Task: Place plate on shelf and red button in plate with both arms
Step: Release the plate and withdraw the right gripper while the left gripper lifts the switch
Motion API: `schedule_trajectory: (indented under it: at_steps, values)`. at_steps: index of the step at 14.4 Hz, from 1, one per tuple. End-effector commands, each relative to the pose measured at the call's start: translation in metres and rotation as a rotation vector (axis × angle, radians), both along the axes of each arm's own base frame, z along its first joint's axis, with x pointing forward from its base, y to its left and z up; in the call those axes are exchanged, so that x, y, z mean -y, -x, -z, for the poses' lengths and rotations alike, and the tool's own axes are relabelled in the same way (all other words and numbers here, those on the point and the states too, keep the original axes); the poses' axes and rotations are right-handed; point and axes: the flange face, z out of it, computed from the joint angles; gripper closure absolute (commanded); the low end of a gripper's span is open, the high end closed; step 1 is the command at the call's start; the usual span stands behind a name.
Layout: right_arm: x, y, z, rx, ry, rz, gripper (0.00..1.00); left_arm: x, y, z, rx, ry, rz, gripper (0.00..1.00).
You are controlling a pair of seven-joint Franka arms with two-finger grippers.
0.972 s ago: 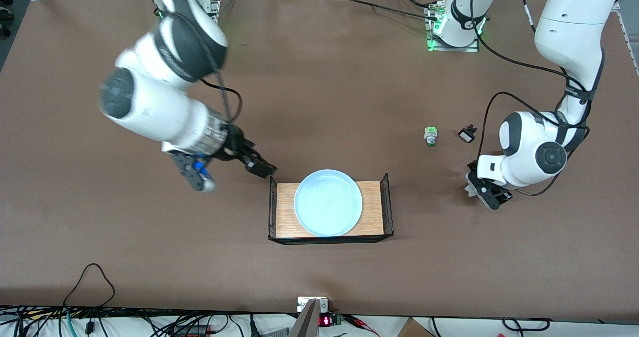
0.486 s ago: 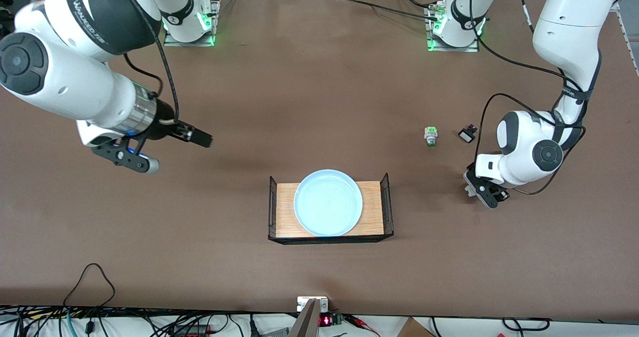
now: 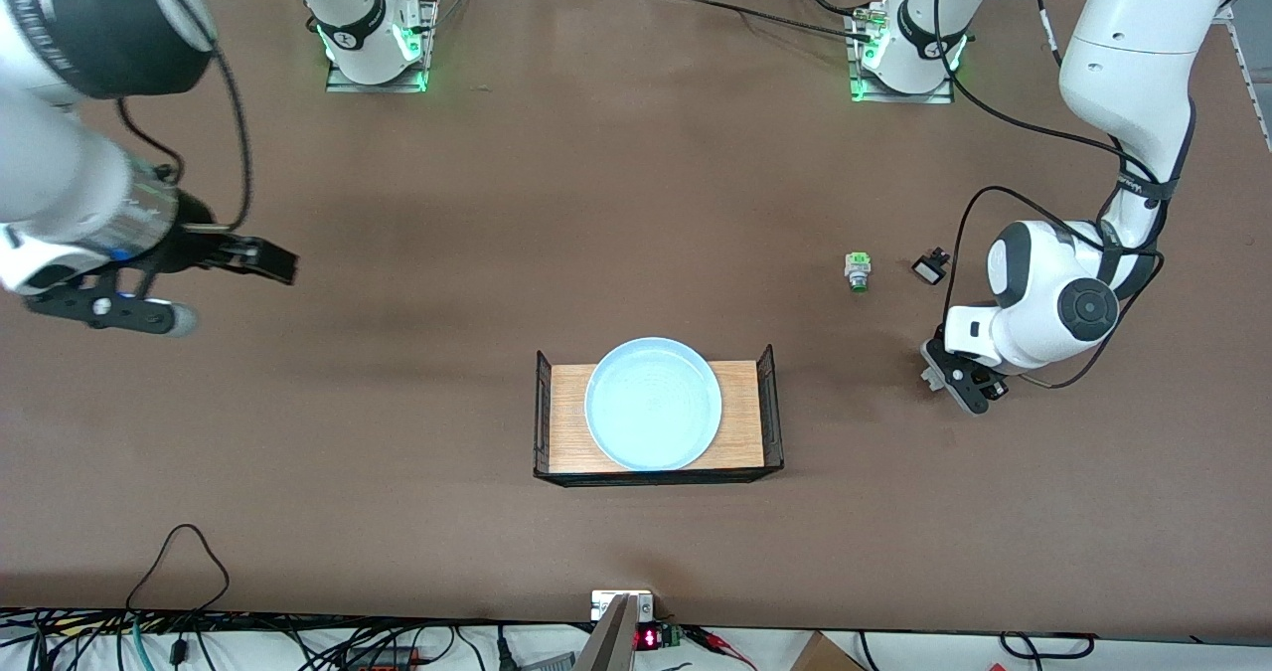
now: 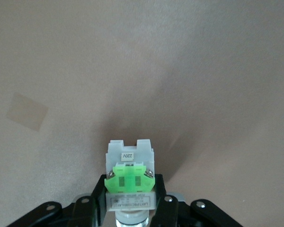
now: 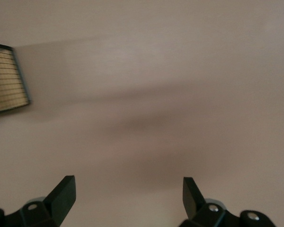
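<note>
The plate (image 3: 653, 404) sits on a wooden tray (image 3: 750, 422) mid-worktop. The left gripper (image 4: 131, 208) is clamped on what looks like the red button (image 4: 130, 182), low over bare worktop. The right gripper (image 5: 128, 189) hangs spread apart.

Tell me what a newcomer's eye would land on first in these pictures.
The pale blue plate draws the eye, sitting on a wooden tray mid-table, near the front camera. Toward the left arm's end, the left gripper is shut on a white-and-green button switch low over the table. The right gripper hangs open over bare table at the right arm's end.
</note>
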Motion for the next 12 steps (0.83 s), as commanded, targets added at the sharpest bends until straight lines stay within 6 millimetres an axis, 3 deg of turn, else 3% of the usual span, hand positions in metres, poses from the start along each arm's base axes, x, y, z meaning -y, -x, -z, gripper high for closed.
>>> schedule_trajectory:
  at_steps: [1,4,8,10,12]
  values:
    - [0.028,0.006,-0.008,-0.001,0.078,-0.085,0.00,0.014,-0.011,-0.055,-0.011,0.008,-0.001,0.71]
    - [0.067,0.004,0.005,0.006,0.064,-0.068,0.00,0.025,-0.027,-0.121,-0.081,0.001,-0.120,0.71]
    - [0.120,0.021,0.020,0.029,-0.062,-0.063,0.00,0.082,-0.024,-0.223,-0.191,-0.024,-0.388,0.71]
    - [0.121,0.030,0.023,0.020,-0.070,-0.058,0.00,0.111,-0.021,-0.270,-0.182,-0.023,-0.505,0.71]
    - [0.122,0.029,0.024,0.023,-0.070,-0.057,0.00,0.151,-0.013,-0.302,-0.180,-0.029,-0.664,0.71]
